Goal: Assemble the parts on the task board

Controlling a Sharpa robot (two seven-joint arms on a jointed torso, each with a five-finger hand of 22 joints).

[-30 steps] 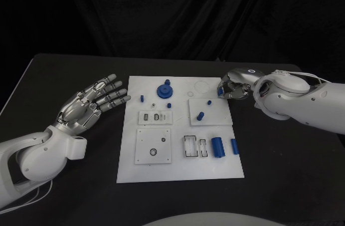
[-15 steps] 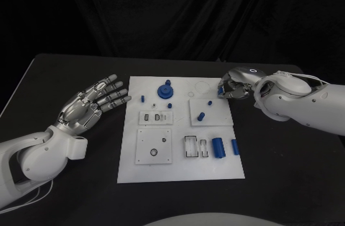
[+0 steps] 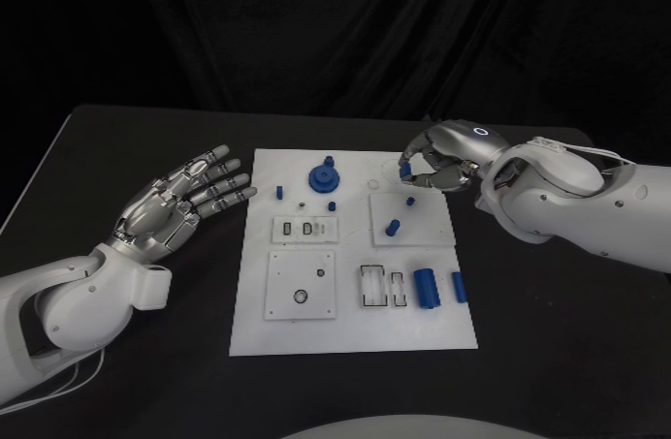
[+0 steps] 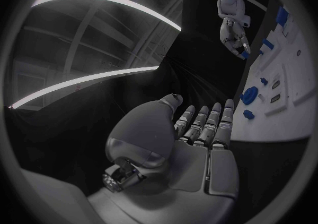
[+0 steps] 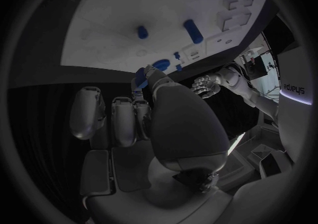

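Note:
The white task board [image 3: 350, 318] lies mid-table. My right hand [image 3: 445, 160] hovers over its far right corner and pinches a small blue part [image 3: 407, 171] at its fingertips; the same part [image 5: 141, 82] shows in the right wrist view and again [image 4: 245, 54] in the left wrist view. On the board a round blue gear-like part [image 3: 325, 177] stands at the far middle. Two blue pegs [image 3: 392, 229] sit on a raised square plate. Two blue cylinders [image 3: 427, 289] lie near the right edge. Left of the board, my left hand [image 3: 182, 202] is held with its fingers spread, holding nothing.
Small blue pegs [image 3: 301, 203] stand near the gear. Rectangular slotted plates [image 3: 300, 284] occupy the board's left and middle. Bare black table [image 3: 559, 342] surrounds the board. A dark curtain hangs behind the table.
My right hand has moved left and a little farther back, from the board's right edge to over its far right corner, still pinching the blue part. The left hand has not moved.

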